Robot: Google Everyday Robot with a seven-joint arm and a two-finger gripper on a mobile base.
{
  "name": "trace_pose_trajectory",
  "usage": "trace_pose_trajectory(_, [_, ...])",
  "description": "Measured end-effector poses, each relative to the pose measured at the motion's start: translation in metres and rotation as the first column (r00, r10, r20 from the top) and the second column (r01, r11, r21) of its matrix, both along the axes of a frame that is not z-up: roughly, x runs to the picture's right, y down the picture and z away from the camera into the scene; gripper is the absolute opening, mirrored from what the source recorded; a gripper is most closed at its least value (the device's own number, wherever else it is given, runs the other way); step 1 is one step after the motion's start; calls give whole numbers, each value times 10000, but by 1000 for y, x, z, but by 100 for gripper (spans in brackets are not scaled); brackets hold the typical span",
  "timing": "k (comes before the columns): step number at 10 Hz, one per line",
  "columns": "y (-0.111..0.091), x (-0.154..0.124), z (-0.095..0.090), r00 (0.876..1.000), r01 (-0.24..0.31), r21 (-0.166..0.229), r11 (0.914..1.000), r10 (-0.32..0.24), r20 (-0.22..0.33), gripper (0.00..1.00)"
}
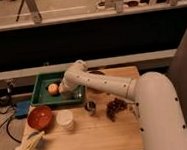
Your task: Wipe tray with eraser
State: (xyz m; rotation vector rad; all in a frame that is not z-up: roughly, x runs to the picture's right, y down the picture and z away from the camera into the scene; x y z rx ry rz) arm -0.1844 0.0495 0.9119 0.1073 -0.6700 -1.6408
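While wiping: claw point(66, 94) reaches down inside the tray point(39, 85), beside the orange ball point(53, 88).
Claw state: cannot tell.
Eraser: hidden, presumably beneath the claw.
Risk: a sweep could knock the ball over the tray's rim.

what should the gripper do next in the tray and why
Probably sweep sideways along the tray floor, away from the orange ball. The gripper is down inside the tray right beside the ball, and the eraser isn't visible, presumably under it.
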Motion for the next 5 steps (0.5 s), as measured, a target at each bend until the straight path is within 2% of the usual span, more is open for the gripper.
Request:
trace_pose_trajectory(2, [-9,-4,3,9998,38,62,10000,-39,189,2])
trace_pose_trajectory(3, [-15,-9,6,9995,67,21,10000,-68,308,2])
trace_pose_trajectory(5, [-24,-10,16,9998,-5,-198,9998,9,203,2])
